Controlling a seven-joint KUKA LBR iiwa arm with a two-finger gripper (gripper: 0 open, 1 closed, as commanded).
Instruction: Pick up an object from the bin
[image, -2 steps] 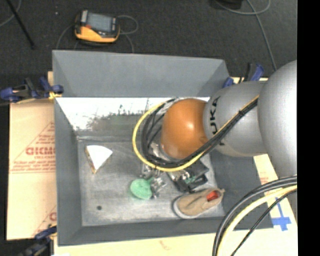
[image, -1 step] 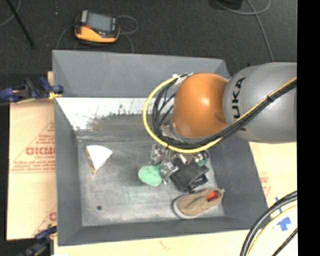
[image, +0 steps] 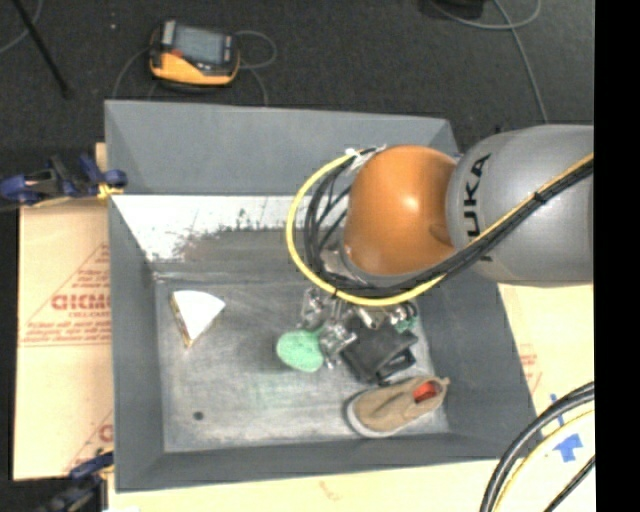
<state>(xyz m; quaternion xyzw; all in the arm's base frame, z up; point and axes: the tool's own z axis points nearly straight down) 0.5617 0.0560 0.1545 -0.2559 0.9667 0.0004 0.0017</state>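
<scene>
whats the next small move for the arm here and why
Probably nudge the tool slightly toward the green lump, then lower. The tool hangs at the lump's upper right edge, crowded by the black block on its other side, so centring over the lump first looks safer.

scuffed matt metal bin (image: 150, 330); soft cloth shoe (image: 392, 408).

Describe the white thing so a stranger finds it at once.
Start at the grey bin, on its floor's left side. The white wedge lies there alone; the green lump, black block and tan shoe cluster at the right.
</scene>
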